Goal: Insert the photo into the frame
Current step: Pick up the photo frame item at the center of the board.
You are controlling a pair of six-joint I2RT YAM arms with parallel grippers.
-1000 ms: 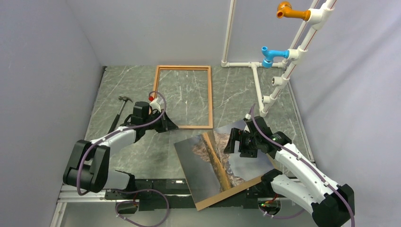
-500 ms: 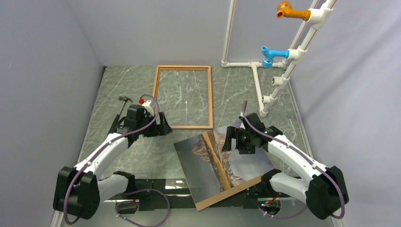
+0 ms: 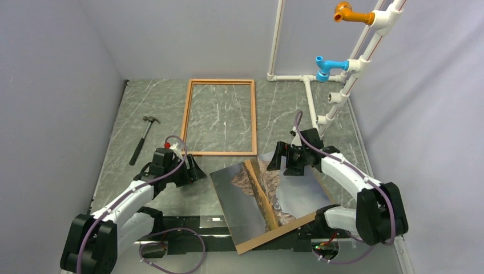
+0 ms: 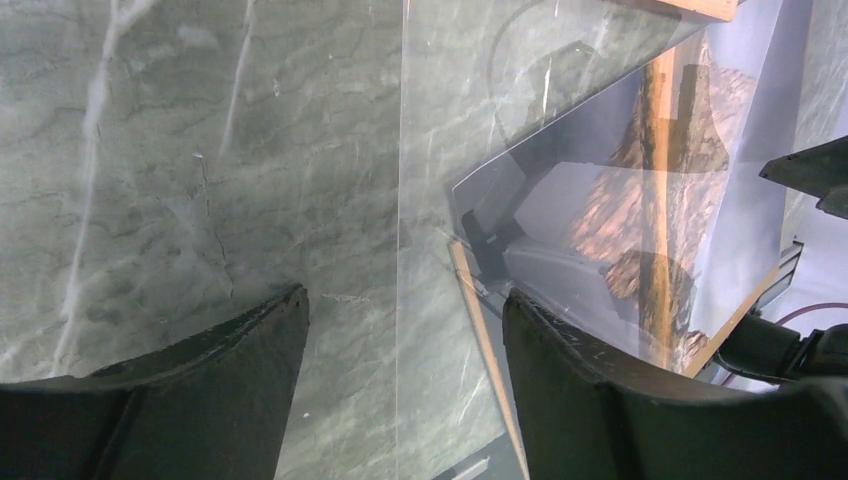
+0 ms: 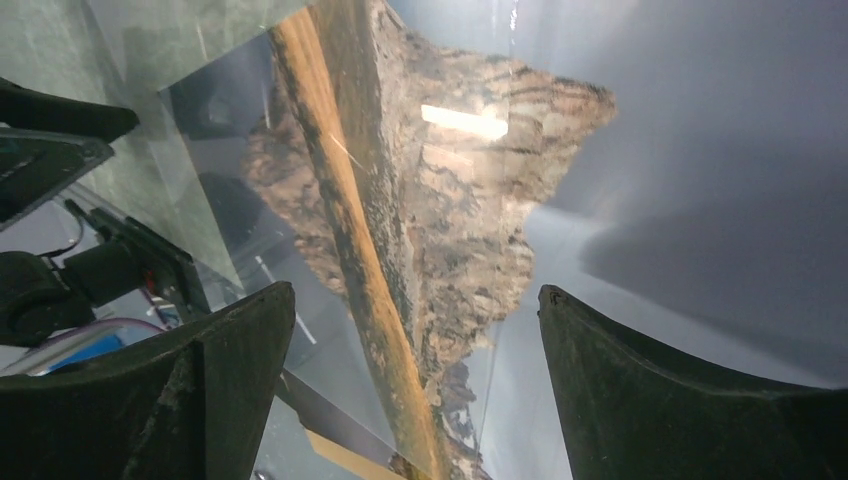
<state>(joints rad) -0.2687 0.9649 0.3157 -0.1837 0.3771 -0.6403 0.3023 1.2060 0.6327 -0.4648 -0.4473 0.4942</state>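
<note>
- At the lower centre of the overhead view, the photo [image 3: 268,197] lies picture side up and askew on a brown backing board [image 3: 255,244], whose near corner overhangs the edge of the surface [image 3: 165,111].
- The frame [image 3: 186,117] lies flat and empty at the upper centre. Its lower right corner is near the photo's far corner but not touching it.
- The left gripper [image 3: 193,171] hangs low over bare surface just left of the photo, jaws apart and holding nothing.
- The left wrist view shows a straight see-through edge [image 4: 400,200] beside the print, that of a clear pane. It reaches over the print.
- The right gripper [image 3: 278,161] hovers over the photo's upper right part, also spread wide and empty, with the mountain showing between its fingers [image 5: 200,390].
- The step in hand looks like the approach before picking up the clear pane over the photo.
- The next move probably calls for gripping the pane and lifting it alone off the print.
</note>
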